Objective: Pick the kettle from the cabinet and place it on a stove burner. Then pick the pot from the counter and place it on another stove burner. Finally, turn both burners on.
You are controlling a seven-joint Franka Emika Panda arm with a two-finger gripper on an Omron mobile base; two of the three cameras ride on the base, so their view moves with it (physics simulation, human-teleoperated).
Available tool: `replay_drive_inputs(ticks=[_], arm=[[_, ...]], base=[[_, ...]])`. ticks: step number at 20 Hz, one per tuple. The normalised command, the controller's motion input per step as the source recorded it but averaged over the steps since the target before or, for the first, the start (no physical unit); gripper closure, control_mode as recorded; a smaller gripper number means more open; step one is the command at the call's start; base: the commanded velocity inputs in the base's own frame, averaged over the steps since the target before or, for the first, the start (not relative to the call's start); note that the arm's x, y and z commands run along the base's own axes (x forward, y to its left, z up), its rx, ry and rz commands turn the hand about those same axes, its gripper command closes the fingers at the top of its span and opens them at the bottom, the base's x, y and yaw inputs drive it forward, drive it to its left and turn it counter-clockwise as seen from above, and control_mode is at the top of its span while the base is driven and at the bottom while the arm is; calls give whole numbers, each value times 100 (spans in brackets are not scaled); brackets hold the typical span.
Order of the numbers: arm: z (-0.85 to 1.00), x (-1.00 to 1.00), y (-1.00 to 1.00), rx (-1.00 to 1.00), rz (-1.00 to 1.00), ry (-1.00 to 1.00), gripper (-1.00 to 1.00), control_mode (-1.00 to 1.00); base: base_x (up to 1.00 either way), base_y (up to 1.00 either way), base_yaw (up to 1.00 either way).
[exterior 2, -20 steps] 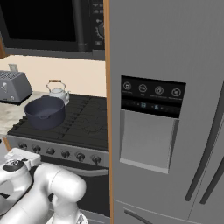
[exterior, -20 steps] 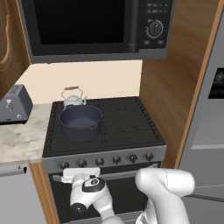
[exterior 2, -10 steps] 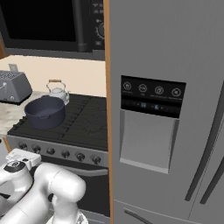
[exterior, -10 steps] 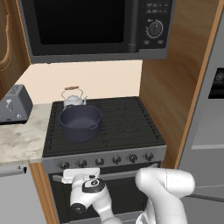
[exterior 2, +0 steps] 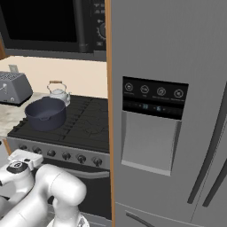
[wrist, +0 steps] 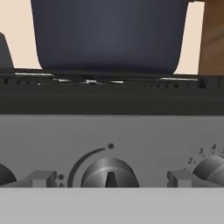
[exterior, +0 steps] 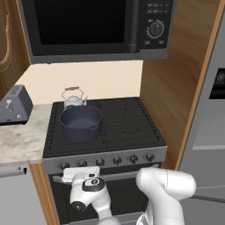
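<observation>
Gleaming black range [exterior: 127, 125] — beige counter [exterior: 19, 140].

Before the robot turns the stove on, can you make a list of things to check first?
1. Kettle sits on a back burner: ok.
2. Pot sits on the front burner, in front of the kettle: ok.
3. End effector is open and empty: ok.
4. End effector faces the knob row; a knob is centred in the hand view: ok.
5. This knob belongs to a burner in use: cannot tell.
6. Flames lit under the pot: none visible.
</observation>
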Motion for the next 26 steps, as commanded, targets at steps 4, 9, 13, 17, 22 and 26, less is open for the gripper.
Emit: replay_drive_inputs(ticks=[4,9,13,17,22,26], arm=[[-6,13,0,-2,0,0,-100,-100],[-11,11,0,-2,0,0,-100,-100],[-13,10,0,-3,0,0,-100,-100],[-13,9,0,-3,0,0,-100,-100],[-3,4,0,-2,0,0,-100,-100],[0,12,5,-1,0,-2,100,-100]], base=[[0,0,0],[0,0,0],[0,0,0],[0,0,0],[0,0,0],[0,0,0]])
